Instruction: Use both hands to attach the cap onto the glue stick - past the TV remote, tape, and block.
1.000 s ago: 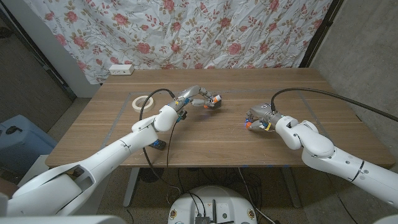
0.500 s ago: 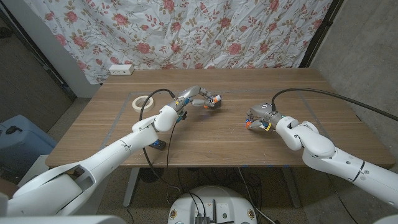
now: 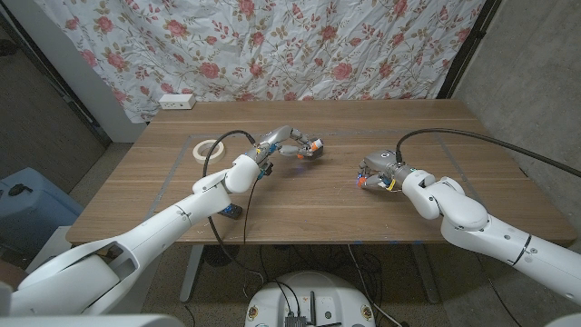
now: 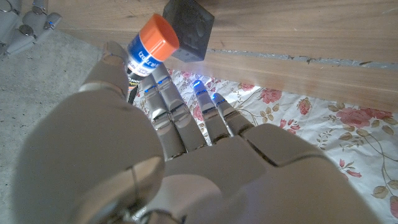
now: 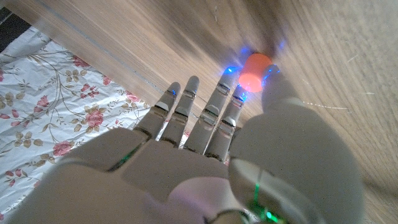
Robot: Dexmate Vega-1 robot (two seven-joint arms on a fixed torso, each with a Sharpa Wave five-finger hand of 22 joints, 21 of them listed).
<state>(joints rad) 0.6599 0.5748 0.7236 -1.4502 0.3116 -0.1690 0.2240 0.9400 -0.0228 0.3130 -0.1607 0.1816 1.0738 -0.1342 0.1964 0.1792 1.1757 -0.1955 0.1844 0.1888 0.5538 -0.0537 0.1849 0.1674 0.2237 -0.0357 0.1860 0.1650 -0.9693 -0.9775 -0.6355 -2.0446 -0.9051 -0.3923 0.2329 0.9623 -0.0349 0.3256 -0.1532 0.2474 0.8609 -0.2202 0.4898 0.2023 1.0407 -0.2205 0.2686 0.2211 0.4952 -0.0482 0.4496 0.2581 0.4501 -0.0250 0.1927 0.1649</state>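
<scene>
My left hand [image 3: 287,143] is raised a little over the middle of the table and holds the glue stick [image 3: 313,145], a white and blue tube with an orange end [image 4: 153,38], between thumb and fingers. The tube's orange end points away from the right hand. My right hand [image 3: 379,173] hovers low over the table to the right and pinches the small orange cap [image 3: 363,180] at its fingertips; in the right wrist view the cap [image 5: 255,66] sits between thumb and fingers just above the wood. A stretch of bare table separates the two hands.
A dark block [image 4: 189,30] lies on the table just beyond the glue stick. A roll of tape [image 3: 209,149] lies at the left of the table [image 3: 300,204], and a white power strip [image 3: 177,101] sits at the back left edge. A flowered curtain hangs behind.
</scene>
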